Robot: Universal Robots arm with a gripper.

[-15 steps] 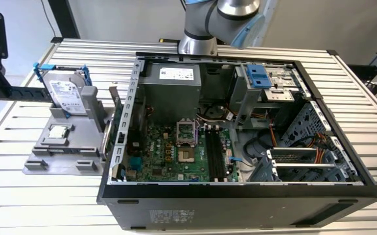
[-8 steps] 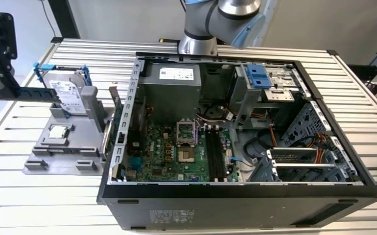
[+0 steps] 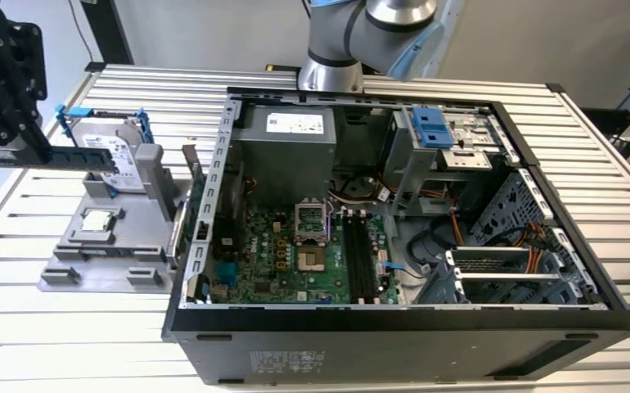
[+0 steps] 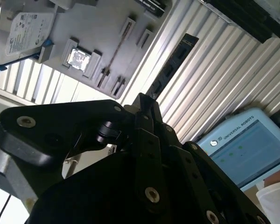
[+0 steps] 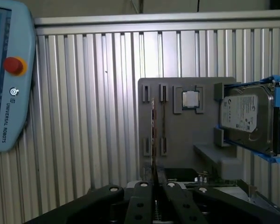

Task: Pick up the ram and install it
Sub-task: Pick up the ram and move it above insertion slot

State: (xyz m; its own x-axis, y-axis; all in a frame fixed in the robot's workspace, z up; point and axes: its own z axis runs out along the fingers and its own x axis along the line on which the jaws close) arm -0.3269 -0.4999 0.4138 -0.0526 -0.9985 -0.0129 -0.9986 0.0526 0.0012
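Pinching the ram (image 3: 80, 159), a long, thin dark green-blue memory stick with black chips, the black end effector (image 3: 33, 147) has its fingers closed flat against the stick's two faces. In the exterior view it holds the stick roughly level above the ribbed aluminium tabletop (image 3: 75, 327). The stick's free length juts from the fingers toward the exterior view's right, and its tip overlaps the silver hard drive in a blue frame (image 3: 128, 168) as seen there. That drive stands upright in a grey moulded parts holder (image 3: 96, 246), which also carries a small square silver processor chip (image 3: 96, 219) lying flat in its own recess. In the second wrist view the ram (image 4: 172, 65) runs out of the end effector (image 4: 142, 100) as a dark strip over the slats. In the first wrist view the ram (image 5: 153, 135) shows edge-on as a thin line rising from between the fingers, crossing the holder's narrow slotted brackets. On the exterior view's right of the holder lies an open black computer case (image 3: 402, 336) with a green motherboard (image 3: 282, 262). The motherboard's long black memory slots (image 3: 359, 254) are well apart from the held stick. A pale blue teach pendant with a red button (image 5: 9, 74) shows in the first wrist view.
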